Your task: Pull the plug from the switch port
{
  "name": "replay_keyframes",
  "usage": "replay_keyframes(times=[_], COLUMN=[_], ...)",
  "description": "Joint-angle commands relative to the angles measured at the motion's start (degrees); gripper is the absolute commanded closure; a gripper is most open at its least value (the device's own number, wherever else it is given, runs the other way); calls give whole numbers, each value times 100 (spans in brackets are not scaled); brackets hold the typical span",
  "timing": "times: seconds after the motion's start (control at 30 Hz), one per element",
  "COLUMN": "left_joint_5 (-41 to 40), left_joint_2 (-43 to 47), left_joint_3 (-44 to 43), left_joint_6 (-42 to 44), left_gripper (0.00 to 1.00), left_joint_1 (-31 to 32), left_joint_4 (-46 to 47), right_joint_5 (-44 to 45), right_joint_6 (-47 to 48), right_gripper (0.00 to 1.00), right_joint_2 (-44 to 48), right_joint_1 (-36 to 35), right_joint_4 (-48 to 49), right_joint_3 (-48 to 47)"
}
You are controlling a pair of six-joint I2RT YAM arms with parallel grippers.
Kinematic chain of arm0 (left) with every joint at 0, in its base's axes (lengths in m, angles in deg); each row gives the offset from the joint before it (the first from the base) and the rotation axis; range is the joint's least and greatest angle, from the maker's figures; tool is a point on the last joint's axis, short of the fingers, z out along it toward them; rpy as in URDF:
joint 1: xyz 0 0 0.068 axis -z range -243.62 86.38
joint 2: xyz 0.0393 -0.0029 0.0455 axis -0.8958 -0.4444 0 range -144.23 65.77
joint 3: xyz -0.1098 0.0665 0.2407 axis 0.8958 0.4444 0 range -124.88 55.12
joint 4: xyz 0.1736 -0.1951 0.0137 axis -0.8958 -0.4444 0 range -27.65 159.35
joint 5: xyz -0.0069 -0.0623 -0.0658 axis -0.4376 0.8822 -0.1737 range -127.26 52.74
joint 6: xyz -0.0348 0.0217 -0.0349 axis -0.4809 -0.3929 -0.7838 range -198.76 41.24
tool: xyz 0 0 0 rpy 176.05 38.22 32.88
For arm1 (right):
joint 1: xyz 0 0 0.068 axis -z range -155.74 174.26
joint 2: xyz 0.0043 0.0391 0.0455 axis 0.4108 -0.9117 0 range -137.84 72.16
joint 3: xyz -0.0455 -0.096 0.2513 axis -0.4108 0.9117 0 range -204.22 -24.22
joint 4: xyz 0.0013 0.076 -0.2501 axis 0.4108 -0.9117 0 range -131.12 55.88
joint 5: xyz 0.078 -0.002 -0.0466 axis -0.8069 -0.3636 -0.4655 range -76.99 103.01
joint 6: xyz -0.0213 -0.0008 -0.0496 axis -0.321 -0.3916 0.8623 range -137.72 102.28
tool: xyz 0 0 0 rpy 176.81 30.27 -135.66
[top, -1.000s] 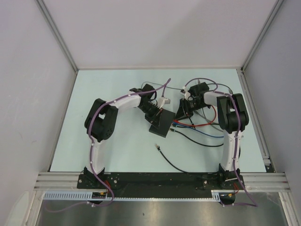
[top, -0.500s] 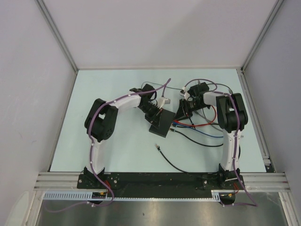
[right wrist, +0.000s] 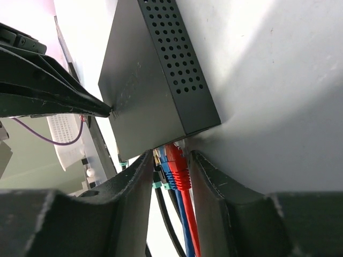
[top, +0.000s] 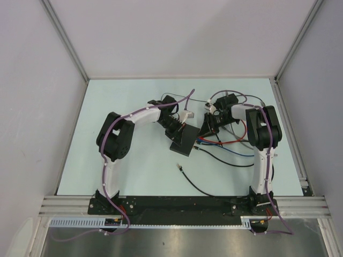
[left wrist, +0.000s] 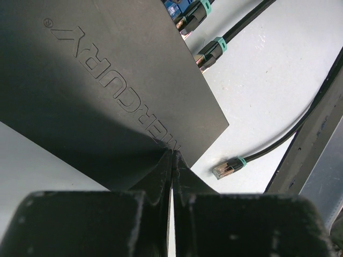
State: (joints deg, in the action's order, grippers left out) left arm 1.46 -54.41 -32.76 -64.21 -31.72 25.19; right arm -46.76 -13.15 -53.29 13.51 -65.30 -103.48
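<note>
The flat black switch box lies mid-table; its top shows embossed lettering in the left wrist view. Red, blue and black plugs sit in the ports on its long edge; which one is the task's plug cannot be told. My right gripper is open, with one finger on each side of the red and blue plugs. It also shows in the top view. My left gripper is shut, its tips resting on the box's top near its front edge.
A loose black cable with a teal-ringed plug lies on the table beside the box. Red, blue and black cables trail right and toward the front. A white part sits behind the box.
</note>
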Motion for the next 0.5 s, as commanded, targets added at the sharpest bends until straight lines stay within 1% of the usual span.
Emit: replay_keyframes(times=[0.0, 0.07, 0.13, 0.17, 0.3, 0.37, 0.43, 0.47], left_joint_5=[-805, -805, -813, -813, -831, -848, -857, -866], left_joint_2=[-243, -234, -225, -216, -199, -199, -199, -199], left_joint_3=[34, 60, 78, 78, 78, 78, 69, 69], left_joint_6=[250, 259, 268, 268, 277, 286, 294, 294], left_gripper=[98, 98, 98, 98, 98, 98, 98, 98], left_joint_1=[-35, -26, -26, -26, -26, -26, -26, -26], left_joint_4=[127, 118, 136, 127, 136, 145, 136, 145], right_joint_5=[809, 870, 932, 941, 1002, 1055, 1221, 1274], right_joint_6=[184, 175, 166, 192, 289, 438, 789, 921], right_gripper=[62, 65, 70, 74, 83, 86, 88, 89], right_joint_2=[-305, -314, -322, -340, -375, -401, -472, -524], right_joint_1=[-68, -95, -130, -139, -165, -156, -139, -139], right_joint_4=[24, 7, -20, -37, -178, -458, -843, -1020], right_joint_3=[-28, -63, -89, -98, -177, -308, -405, -597])
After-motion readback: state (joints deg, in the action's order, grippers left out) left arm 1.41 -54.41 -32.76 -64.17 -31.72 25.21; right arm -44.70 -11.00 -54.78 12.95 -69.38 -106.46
